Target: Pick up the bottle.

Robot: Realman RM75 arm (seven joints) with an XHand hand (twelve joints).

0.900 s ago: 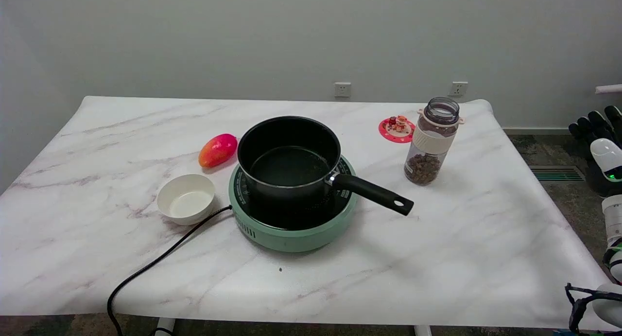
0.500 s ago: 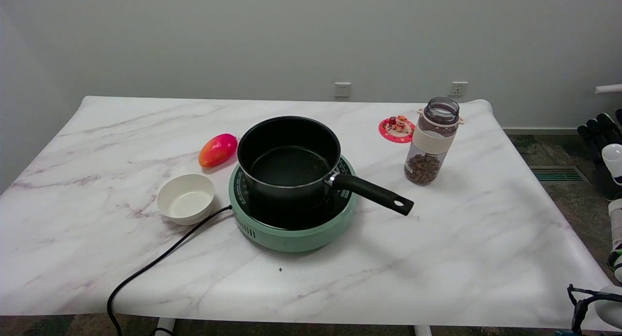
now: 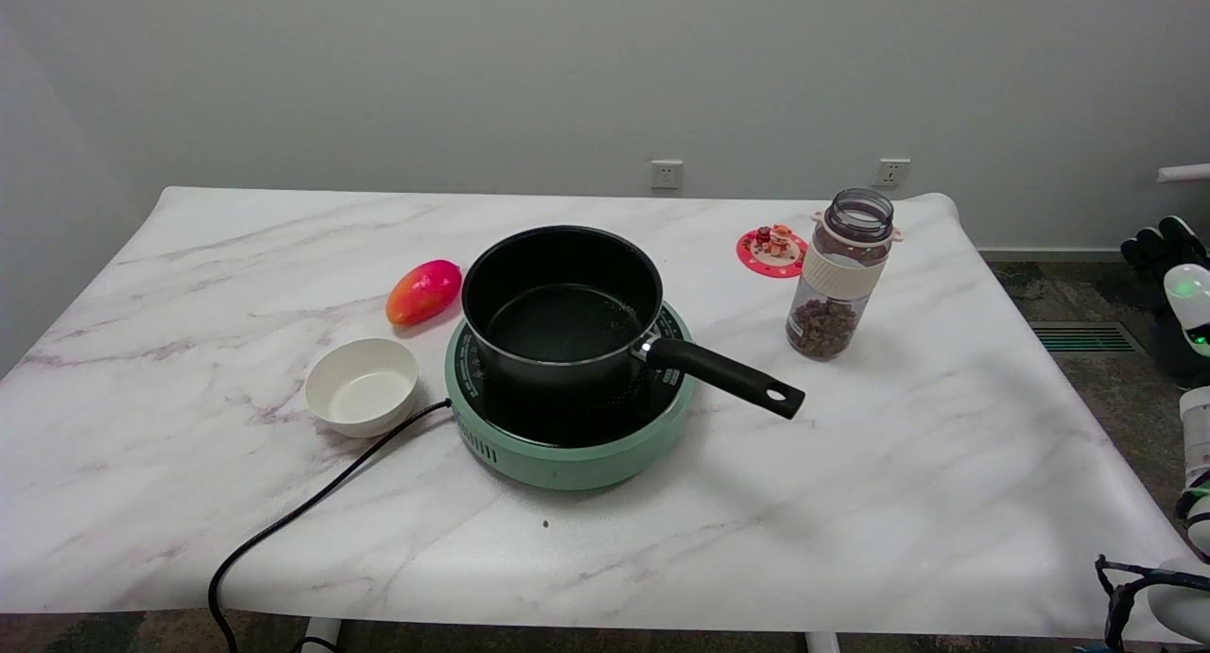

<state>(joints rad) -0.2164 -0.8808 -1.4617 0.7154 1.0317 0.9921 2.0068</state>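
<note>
The bottle (image 3: 839,273) stands upright on the table's right side. It is clear, with a cream band, an open dark neck and brown pieces in its lower part. My right hand (image 3: 1172,270) hangs in the air beyond the table's right edge, far to the right of the bottle and touching nothing. Its black fingers (image 3: 1146,249) point up and to the left, and they hold nothing. The picture's edge cuts off part of the hand.
A black saucepan (image 3: 562,303) sits on a green hotplate (image 3: 567,450), its handle (image 3: 728,377) pointing to the right and front. A red coaster with small figures (image 3: 773,249) lies behind the bottle. A mango (image 3: 423,292), a white bowl (image 3: 362,386) and a black cord (image 3: 293,516) lie to the left.
My right hand drifted right toward the picture's edge, then came back slightly left and up. The bottle and the other things have not moved.
</note>
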